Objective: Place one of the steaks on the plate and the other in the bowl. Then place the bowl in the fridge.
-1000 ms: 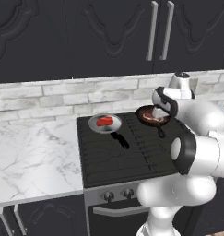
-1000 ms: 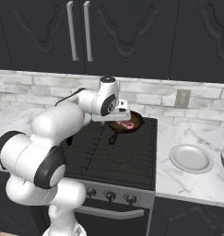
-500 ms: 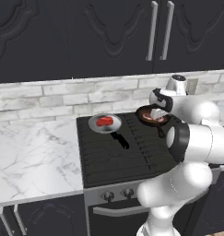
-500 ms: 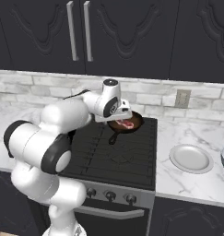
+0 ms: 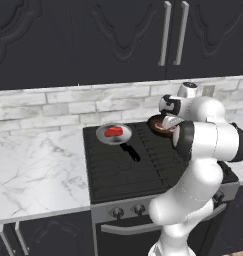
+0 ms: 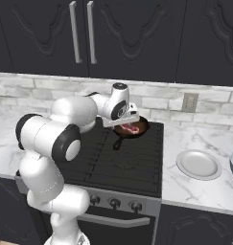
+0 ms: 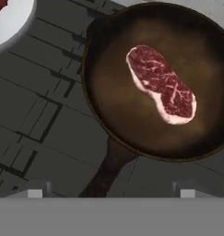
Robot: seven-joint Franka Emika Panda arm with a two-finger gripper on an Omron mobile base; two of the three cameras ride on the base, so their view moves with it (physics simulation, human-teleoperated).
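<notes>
Having swung over the stove, your fingers [image 7: 111, 196] hang spread and empty above the dark pan [image 7: 132, 115], its steak [image 7: 162, 85] at one o'clock, so descend onto it; the plate [image 6: 199, 164] waits on the bench.

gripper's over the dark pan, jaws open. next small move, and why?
Probably ease the gripper toward the steak until it sits between the open fingers, then descend. In the hand view it lies loose in the dark pan, off to one side of the fingertips, nothing held; the plate waits bare.
</notes>
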